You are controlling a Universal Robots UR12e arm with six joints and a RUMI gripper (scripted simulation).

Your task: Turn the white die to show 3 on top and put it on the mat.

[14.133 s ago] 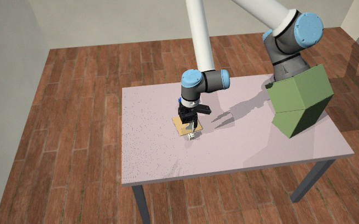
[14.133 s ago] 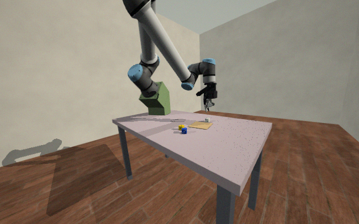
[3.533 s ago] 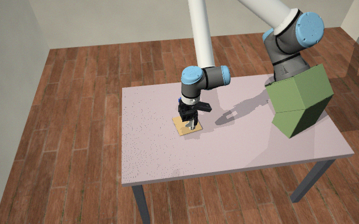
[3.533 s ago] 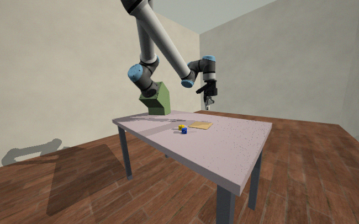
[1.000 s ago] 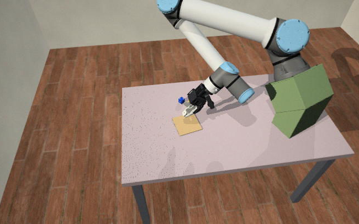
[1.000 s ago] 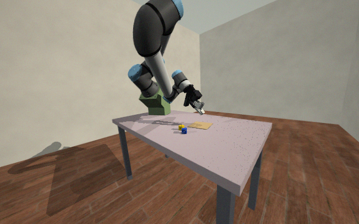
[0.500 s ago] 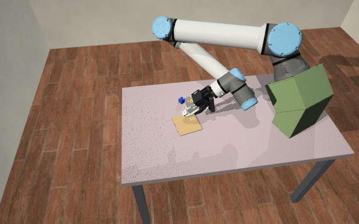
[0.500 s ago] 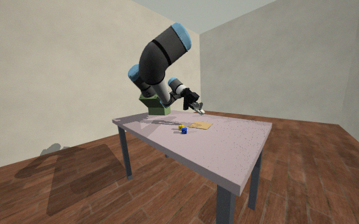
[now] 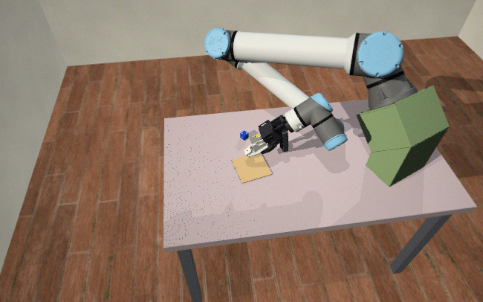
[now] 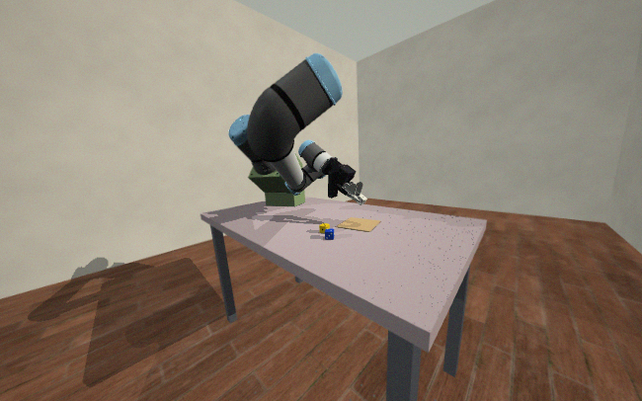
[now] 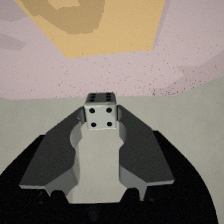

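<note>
Pale pink table (image 9: 206,210) on a plank floor, and from the left: the blue die (image 9: 244,135) sits flat off the mat, then the gripper (image 9: 253,149) hangs tilted above the tan mat (image 9: 252,168), pinching the white die (image 11: 100,112), four pips facing the wrist camera. Pickup done; reorienting and placing remain, I'd judge.

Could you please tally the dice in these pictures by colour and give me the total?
White die, held in the gripper above the table: 1
Blue die, on the table: 1
Yellow die, on the table: 1
Total: 3
</note>
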